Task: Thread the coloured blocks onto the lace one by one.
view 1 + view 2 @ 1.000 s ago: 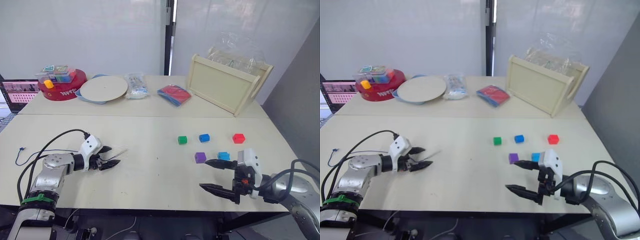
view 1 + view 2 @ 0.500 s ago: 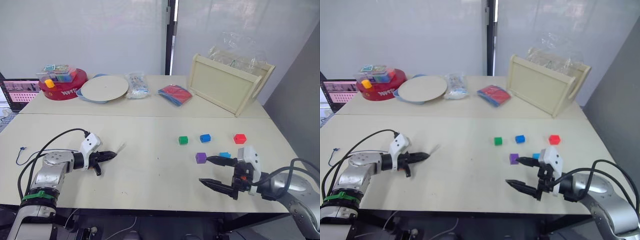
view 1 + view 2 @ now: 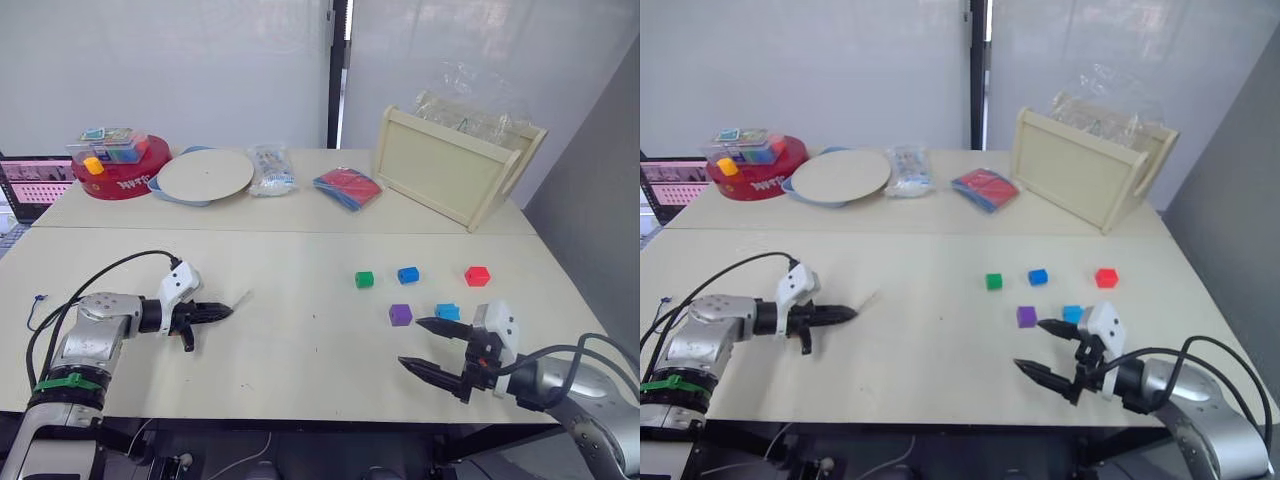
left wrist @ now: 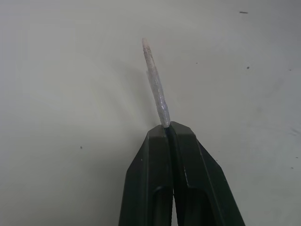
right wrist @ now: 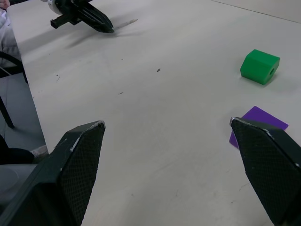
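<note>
— How was the lace point(image 4: 156, 89) held?
— Its pale tip was pinched in the clenched left hand point(image 3: 226, 310), low over the surface point(image 3: 300, 330).
— And the right hand point(image 3: 418, 345)?
— It was spread wide, grasping nothing, just beside the purple block point(image 3: 401, 315) and cyan block point(image 3: 447, 312); green point(image 3: 365, 280), blue point(image 3: 408, 275) and red point(image 3: 477, 276) were set beyond.

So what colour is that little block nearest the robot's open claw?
Purple: the purple block beside the right gripper, clearest in the right wrist view.

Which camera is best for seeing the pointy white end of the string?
The left wrist view: the lace's pale tip pokes out, close up, from the shut left gripper. The eye views show a tiny sliver; the right wrist view shows it far off.
</note>
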`<state>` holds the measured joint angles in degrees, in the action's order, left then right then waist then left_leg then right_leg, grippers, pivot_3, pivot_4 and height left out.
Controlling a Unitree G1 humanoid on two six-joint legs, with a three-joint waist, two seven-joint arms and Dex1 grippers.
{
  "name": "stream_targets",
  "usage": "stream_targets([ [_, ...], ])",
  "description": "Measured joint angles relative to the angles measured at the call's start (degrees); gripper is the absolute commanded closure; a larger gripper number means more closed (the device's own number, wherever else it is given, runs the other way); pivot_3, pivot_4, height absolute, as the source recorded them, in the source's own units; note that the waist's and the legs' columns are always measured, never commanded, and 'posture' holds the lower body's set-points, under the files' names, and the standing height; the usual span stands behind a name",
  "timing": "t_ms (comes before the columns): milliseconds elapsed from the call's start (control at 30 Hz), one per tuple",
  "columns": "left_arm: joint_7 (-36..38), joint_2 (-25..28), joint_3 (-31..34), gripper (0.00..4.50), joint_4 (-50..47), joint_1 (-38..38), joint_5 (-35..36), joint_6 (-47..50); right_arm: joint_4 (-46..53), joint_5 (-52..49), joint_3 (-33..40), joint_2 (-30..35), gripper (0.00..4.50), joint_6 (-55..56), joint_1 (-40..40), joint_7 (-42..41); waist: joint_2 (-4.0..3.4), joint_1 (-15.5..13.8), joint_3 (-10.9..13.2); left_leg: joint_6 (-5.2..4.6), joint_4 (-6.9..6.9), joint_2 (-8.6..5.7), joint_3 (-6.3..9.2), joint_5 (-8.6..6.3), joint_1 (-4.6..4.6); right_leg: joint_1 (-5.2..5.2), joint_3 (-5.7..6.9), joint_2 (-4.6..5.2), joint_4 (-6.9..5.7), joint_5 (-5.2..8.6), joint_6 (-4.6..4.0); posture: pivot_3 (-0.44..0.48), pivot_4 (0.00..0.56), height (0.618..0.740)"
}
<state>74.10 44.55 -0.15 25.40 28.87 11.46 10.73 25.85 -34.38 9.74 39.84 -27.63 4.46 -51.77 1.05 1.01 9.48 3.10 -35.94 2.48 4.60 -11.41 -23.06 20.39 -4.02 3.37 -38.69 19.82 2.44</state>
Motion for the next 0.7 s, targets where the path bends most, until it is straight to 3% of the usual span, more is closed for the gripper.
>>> stream_targets([
  [200, 4.38, 2.44, -2.67, 4.48, -6.01, -2.9, -0.42, 0.65, 0.43, 0.32, 0.02, -0.12, 0.0, 0.38, 1.42, 0.74, 0.0, 0.18, 0.0, 0.0, 0.02, 0.02, 0.0, 0.0, 0.0, 0.01, 0.0, -0.02, 0.0, 0.0, 0.0, 0.0, 0.15, 0.74],
  [433, 1.78, 1.7, -3.61, 2.25, -5.26, -3.31, -2.49, -2.94, 1.23, 0.21, 0.03, -0.14, 0.0, 0.42, 2.83, 1.12, 0.01, 0.0, 0.01, 0.0, 0.01, 0.01, 0.0, 0.0, 0.0, 0.0, -0.01, 0.0, 0.02, 0.0, 0.0, 0.0, 0.15, 0.74],
  [700, 1.19, -0.22, -1.01, 2.25, -4.39, -6.31, -0.25, -5.88, 2.08, -0.52, 0.82, 0.15, 0.0, 0.42, 3.6, 0.75, 0.0, 0.0, 0.0, 0.0, 0.0, 0.01, -0.01, 0.0, 0.03, -0.02, -0.01, 0.01, 0.02, 0.0, 0.0, 0.0, 0.15, 0.74],
])
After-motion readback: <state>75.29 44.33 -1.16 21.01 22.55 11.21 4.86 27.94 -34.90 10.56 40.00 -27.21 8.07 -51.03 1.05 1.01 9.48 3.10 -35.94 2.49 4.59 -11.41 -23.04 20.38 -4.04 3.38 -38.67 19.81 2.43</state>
